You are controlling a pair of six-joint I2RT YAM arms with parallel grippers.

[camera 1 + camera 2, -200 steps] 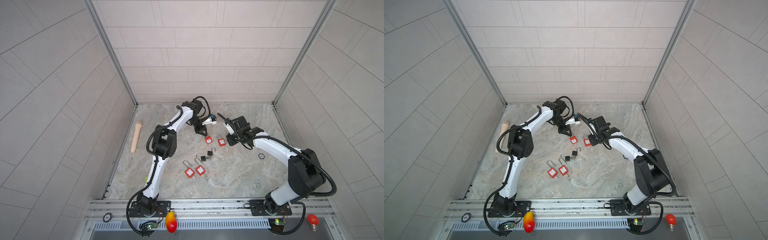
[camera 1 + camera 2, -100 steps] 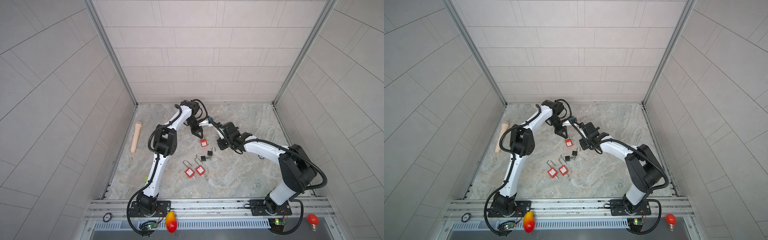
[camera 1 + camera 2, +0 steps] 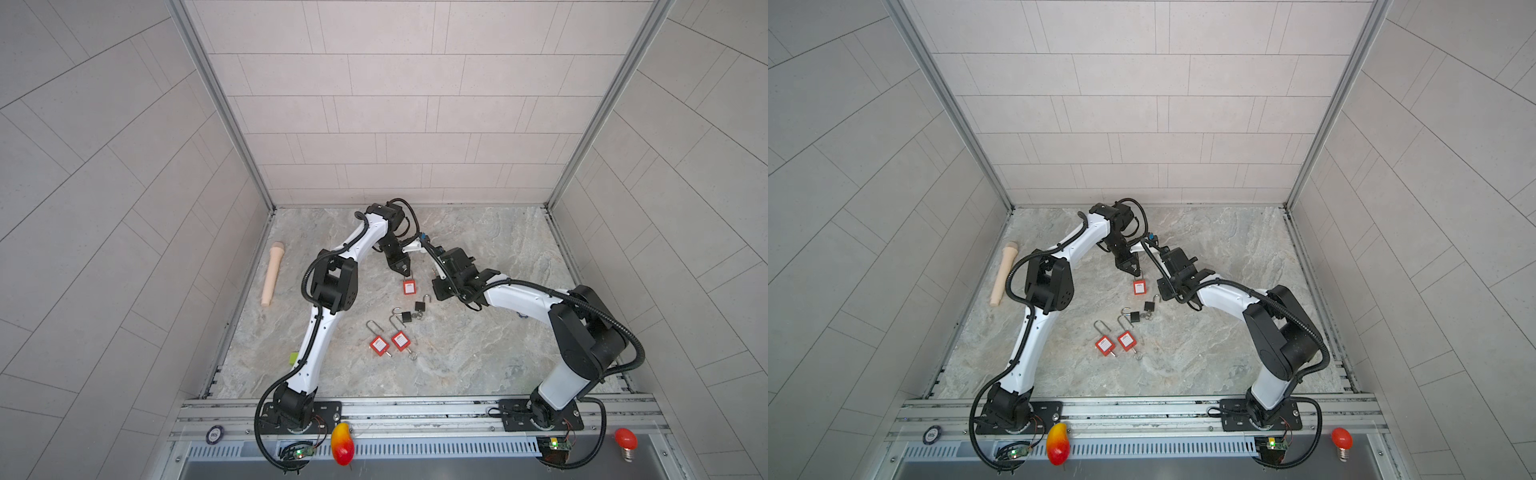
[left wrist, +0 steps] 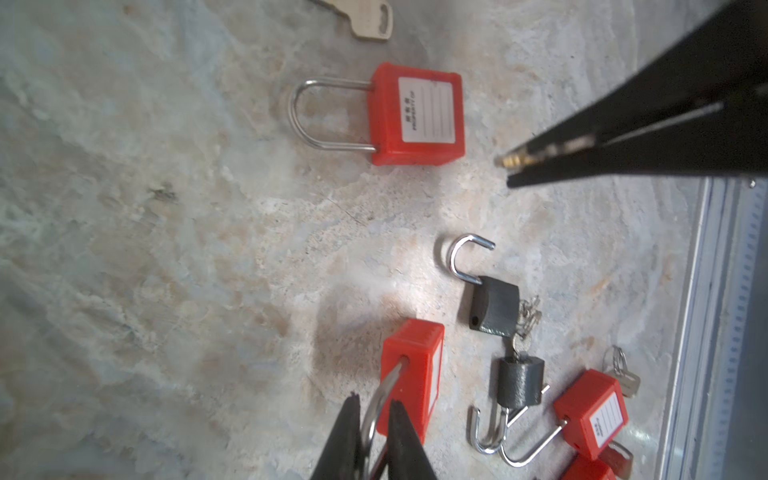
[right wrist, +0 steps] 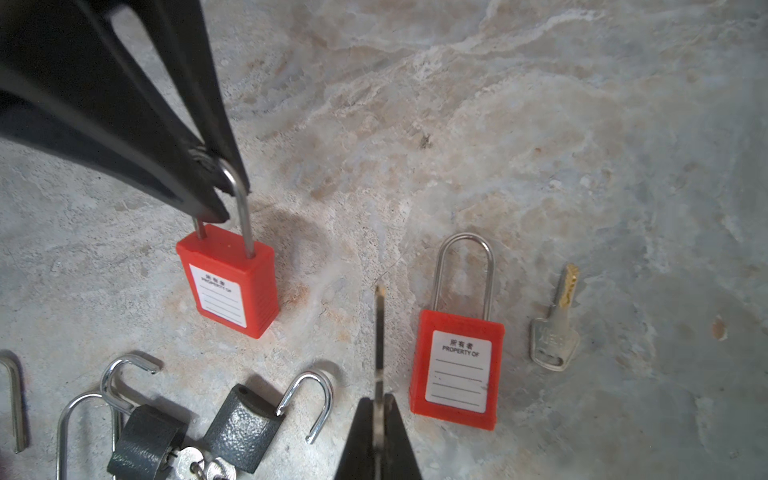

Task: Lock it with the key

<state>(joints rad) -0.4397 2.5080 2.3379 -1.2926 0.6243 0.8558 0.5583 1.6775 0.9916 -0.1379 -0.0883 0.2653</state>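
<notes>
Veined stone tbl (image 3: 478, 357), boxy red padlock (image 3: 409, 287).

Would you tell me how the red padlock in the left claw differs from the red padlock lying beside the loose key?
The held padlock is pinched by its shackle in the left claw; the lying padlock is touched by nothing. The held padlock stands upright under the claw; the lying padlock rests flat, label up, beside the loose key. Both have red bodies, white labels and closed steel shackles.
</notes>
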